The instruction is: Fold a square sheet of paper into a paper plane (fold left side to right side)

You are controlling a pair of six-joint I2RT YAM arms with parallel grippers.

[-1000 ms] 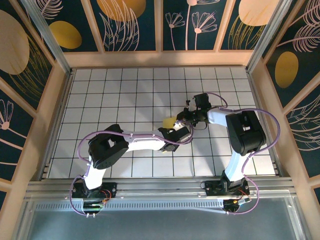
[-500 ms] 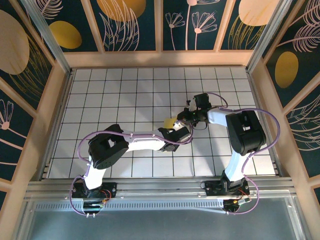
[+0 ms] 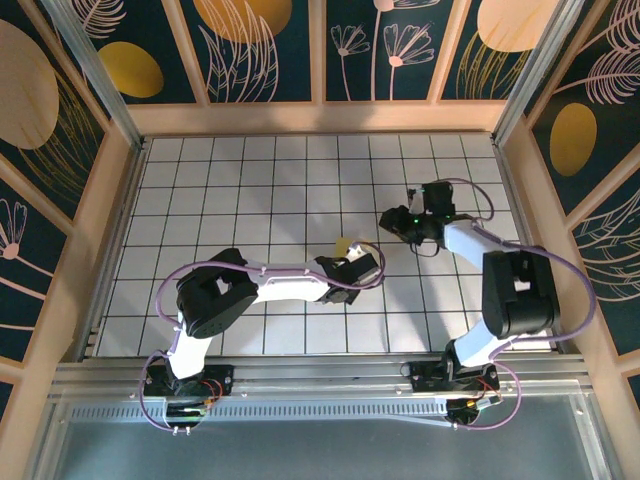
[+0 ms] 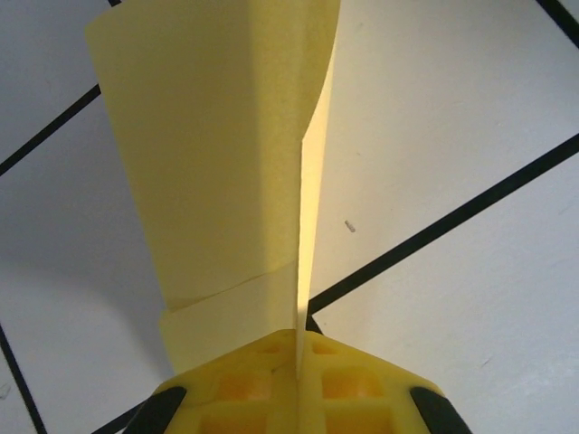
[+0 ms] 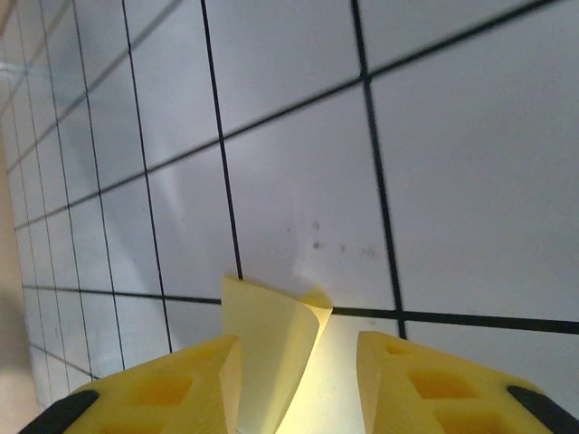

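The square sheet of paper (image 3: 347, 246) is a folded, creased yellow piece near the table's middle. My left gripper (image 3: 350, 257) is shut on its near end. In the left wrist view the paper (image 4: 208, 154) rises out of the closed yellow fingers (image 4: 362, 389), one flap standing edge-on above the tiles. My right gripper (image 3: 388, 216) hangs open to the right of the paper and a little farther back. In the right wrist view a curled yellow corner of the paper (image 5: 271, 353) shows in the gap of the right gripper (image 5: 297, 342); its fingers (image 5: 407, 380) stand apart and do not pinch it.
A white tiled table (image 3: 220, 200) with black grid lines is walled by wooden frames and dark painted panels (image 3: 80, 150). The left arm's elbow (image 3: 205, 300) lies low at the near left; the right arm's upper link (image 3: 515, 290) stands at the near right.
My left gripper has closed on the paper. My right gripper has opened, let go of the paper and drawn back to the right.
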